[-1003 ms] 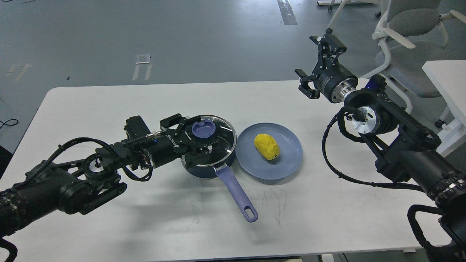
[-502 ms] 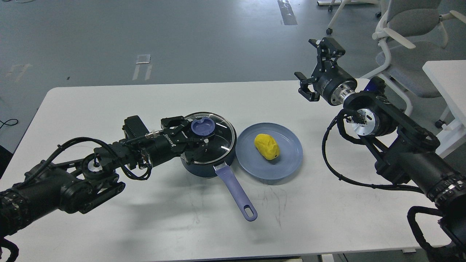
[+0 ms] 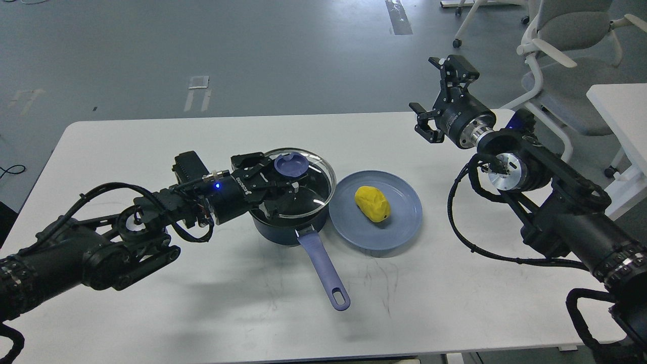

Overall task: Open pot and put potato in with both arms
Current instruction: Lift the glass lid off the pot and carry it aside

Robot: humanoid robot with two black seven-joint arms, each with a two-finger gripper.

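- As I count what sits on the white counter point(image 3: 126, 146), I get one pot point(image 3: 283, 230), one lid point(image 3: 303, 184), one plate point(image 3: 399, 222) and one potato point(image 3: 372, 203).
- I have two arms in view, one hand each.
- My left hand point(image 3: 277, 183) is clamped on the lid's blue knob point(image 3: 291, 164), its fingers reaching round the knob from the left side.
- The lid is clear glass with a metal rim; it hangs tilted above the pot, its far edge higher, and I can see a gap between it and the pot's near rim.
- The pot is dark blue, near the middle of the counter, and its lavender handle point(image 3: 323, 270) points toward me and slightly right, ending in a loop.
- The plate is round and grey-blue, just beside the pot on its right; I cannot tell whether their rims touch.
- The potato is bright yellow, lumpy and oval, with a small dark spot near its lower end, and it lies alone at the plate's centre.
- My right hand point(image 3: 438, 96) hovers above the counter's far right edge, well apart from the plate, fingers spread wide and gripping nothing.
- One pale office chair point(image 3: 561, 65) stands on the grey floor behind that arm.
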